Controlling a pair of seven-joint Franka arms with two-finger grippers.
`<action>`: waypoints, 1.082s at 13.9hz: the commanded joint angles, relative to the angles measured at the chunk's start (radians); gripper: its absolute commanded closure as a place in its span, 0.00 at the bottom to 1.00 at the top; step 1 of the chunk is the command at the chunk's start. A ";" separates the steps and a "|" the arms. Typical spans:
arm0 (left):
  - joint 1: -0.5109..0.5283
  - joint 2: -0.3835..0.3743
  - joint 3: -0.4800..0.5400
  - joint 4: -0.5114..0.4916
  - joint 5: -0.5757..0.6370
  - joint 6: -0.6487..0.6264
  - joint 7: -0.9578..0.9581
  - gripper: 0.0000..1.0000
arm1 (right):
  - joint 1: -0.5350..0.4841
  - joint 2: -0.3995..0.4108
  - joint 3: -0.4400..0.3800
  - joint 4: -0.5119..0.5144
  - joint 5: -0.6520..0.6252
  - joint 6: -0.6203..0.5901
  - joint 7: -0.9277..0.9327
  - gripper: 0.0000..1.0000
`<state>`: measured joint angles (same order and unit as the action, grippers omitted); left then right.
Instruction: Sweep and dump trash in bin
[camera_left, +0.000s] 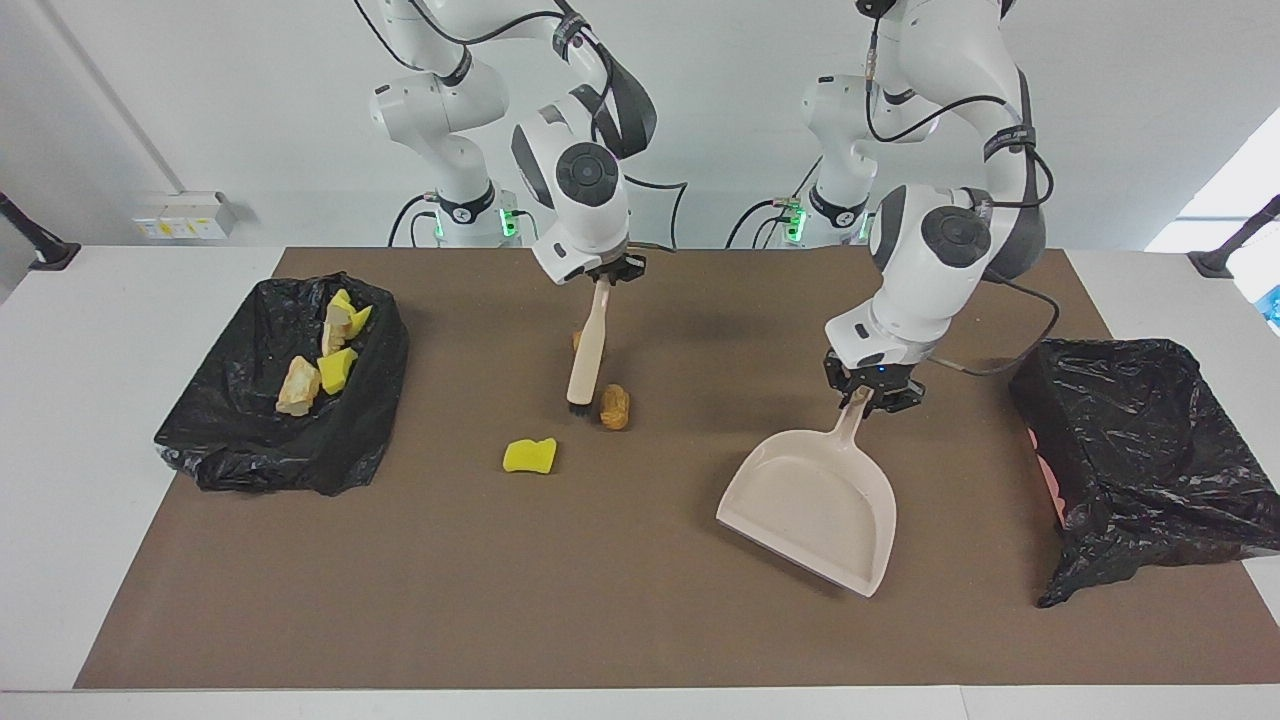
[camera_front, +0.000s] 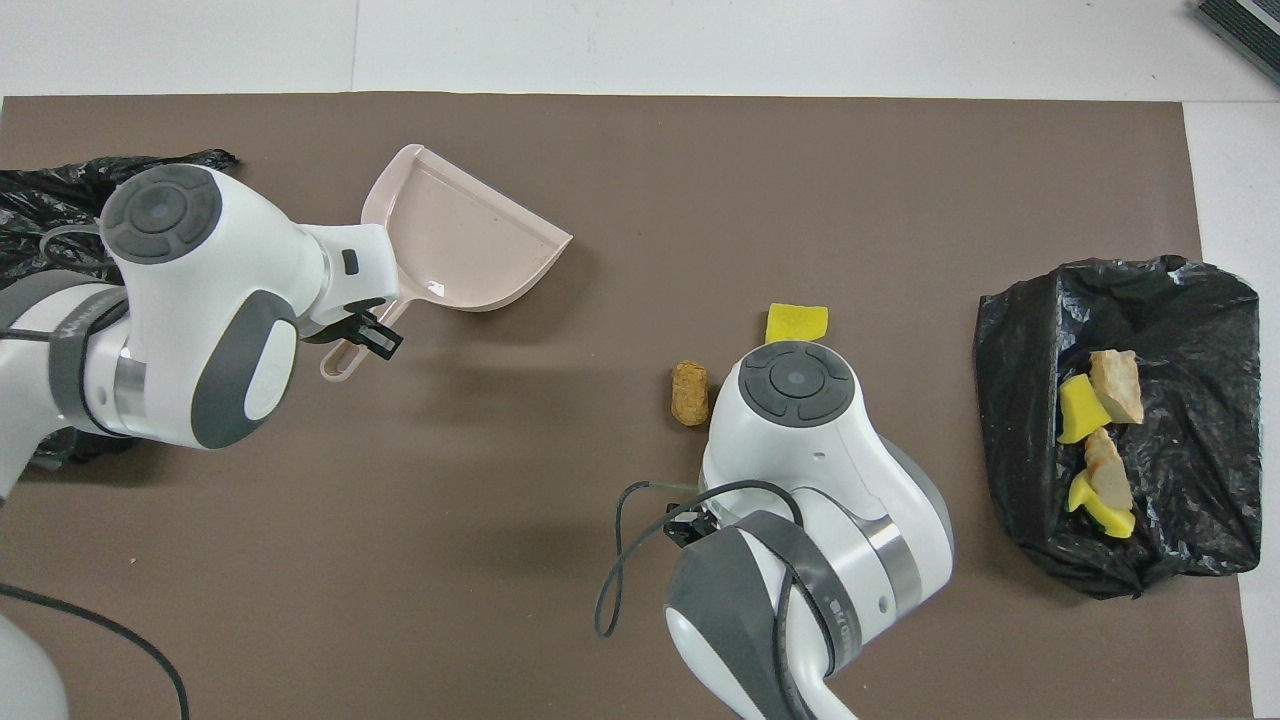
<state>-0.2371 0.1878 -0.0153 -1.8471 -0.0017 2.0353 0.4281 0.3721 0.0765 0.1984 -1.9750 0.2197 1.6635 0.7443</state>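
A robotics lab: two white arms bolted beside a white table under a brown mat, bare wall, cable-fed socket box near the table's edge.
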 joint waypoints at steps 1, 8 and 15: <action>0.044 -0.042 -0.006 -0.004 0.000 -0.058 0.252 1.00 | 0.020 -0.021 0.004 -0.005 0.023 -0.062 0.155 1.00; 0.065 -0.103 -0.003 -0.093 0.106 -0.090 0.808 1.00 | 0.200 -0.093 0.004 -0.186 0.093 0.042 0.637 1.00; -0.022 -0.194 -0.006 -0.348 0.177 0.115 0.842 1.00 | 0.206 0.006 -0.004 -0.184 0.092 0.254 0.412 1.00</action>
<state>-0.2268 0.0529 -0.0301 -2.1140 0.1518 2.1056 1.2717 0.6038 0.0538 0.1959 -2.2027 0.2938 1.9097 1.2803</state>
